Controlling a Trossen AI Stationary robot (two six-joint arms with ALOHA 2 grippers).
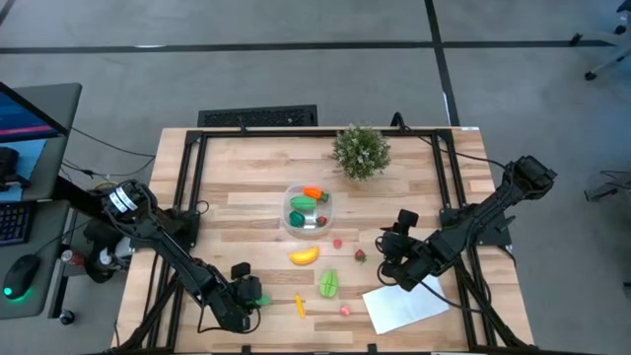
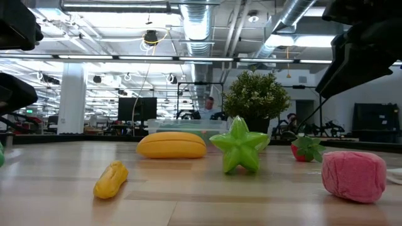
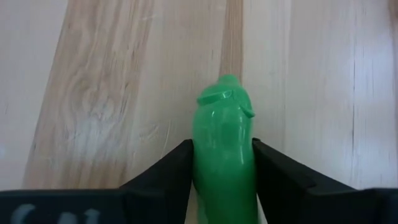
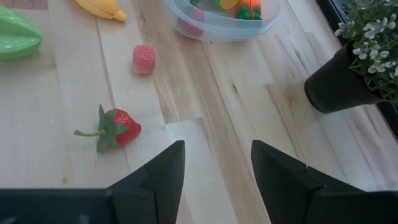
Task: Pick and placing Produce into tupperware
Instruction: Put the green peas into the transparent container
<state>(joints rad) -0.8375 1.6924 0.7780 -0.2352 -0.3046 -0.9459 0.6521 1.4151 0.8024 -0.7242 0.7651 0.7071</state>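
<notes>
A few pieces are already seen inside the tupperware (image 1: 307,209), mid-worktop. A green vegetable (image 3: 224,155) is clamped in the left tool (image 1: 246,294) near the front edge. Banana (image 1: 304,256), starfruit (image 1: 328,283), strawberry (image 4: 115,129) and others remain out (right tool (image 4: 217,171) empty, part-open).

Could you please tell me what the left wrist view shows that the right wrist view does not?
Only the left wrist view shows the left gripper, its jaws closed on a green vegetable piece over bare wooden table.

Only the right wrist view shows the right gripper with open, empty jaws, a strawberry, a pink berry, the clear tupperware already holding produce, a banana, a green star fruit and the potted plant.

Both share the same light wooden tabletop.
</notes>
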